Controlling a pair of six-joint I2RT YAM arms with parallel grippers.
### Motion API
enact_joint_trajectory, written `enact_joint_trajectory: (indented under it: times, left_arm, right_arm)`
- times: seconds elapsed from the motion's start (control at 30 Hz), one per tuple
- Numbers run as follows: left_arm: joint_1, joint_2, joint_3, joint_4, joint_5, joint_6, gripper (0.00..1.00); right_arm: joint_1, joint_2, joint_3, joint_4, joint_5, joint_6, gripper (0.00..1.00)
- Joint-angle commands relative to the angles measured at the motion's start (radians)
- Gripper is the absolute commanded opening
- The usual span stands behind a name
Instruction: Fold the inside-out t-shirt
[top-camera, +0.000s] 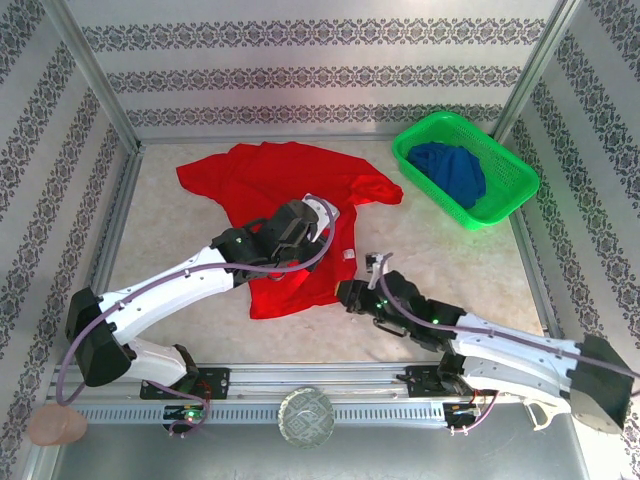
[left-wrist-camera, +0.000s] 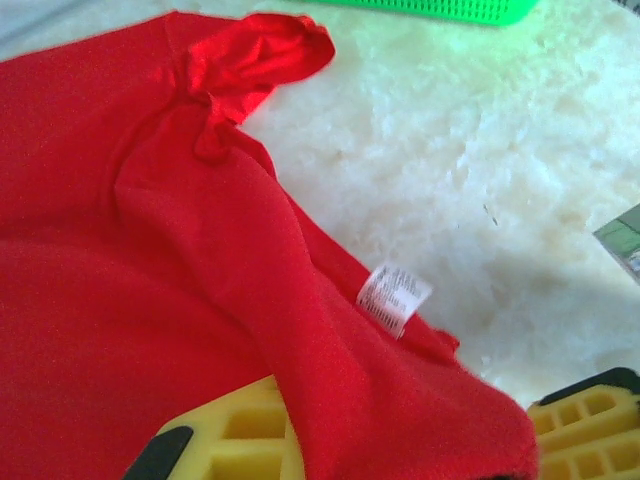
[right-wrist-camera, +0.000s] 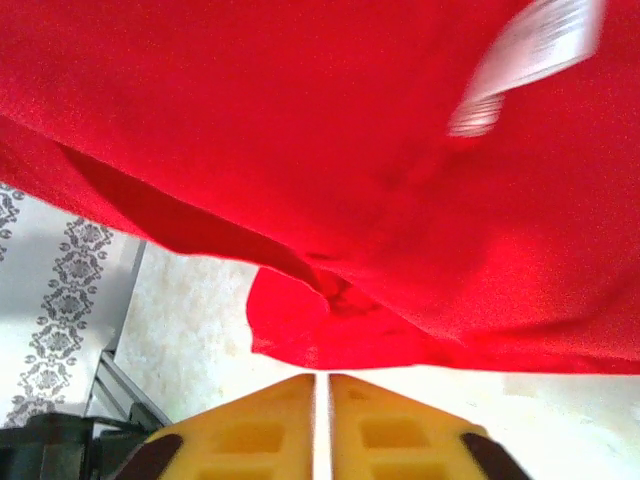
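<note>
The inside-out t-shirt (top-camera: 260, 185) lies spread on the counter (top-camera: 450, 260), long axis 12 to 6 o'clock. The left pincer (top-camera: 318, 213) is clamped on a cloth ridge at its middle. The right pincer (right-wrist-camera: 320, 380), pressed together, sits at the shirt's 5 o'clock corner. A green basket (top-camera: 495, 148) stands well apart at 2 o'clock.
</note>
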Motion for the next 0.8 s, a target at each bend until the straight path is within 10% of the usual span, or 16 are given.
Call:
enact_joint_trajectory:
  times: [0.0,0.4,0.77]
  left_arm:
    - [0.004,-0.009,0.041,-0.102,0.038,0.024,0.0]
    - [0.002,-0.008,0.219,-0.168,0.235,-0.066,0.0]
    - [0.004,0.037,0.307,-0.208,0.214,-0.054,0.0]
  right_arm:
    - [0.058,0.109,0.033,0.188,0.124,-0.072,0.05]
    - [0.035,0.578,0.137,0.61,0.343,-0.299,0.0]
    - [0.2,0.597,-0.005,0.663,0.577,-0.378,0.0]
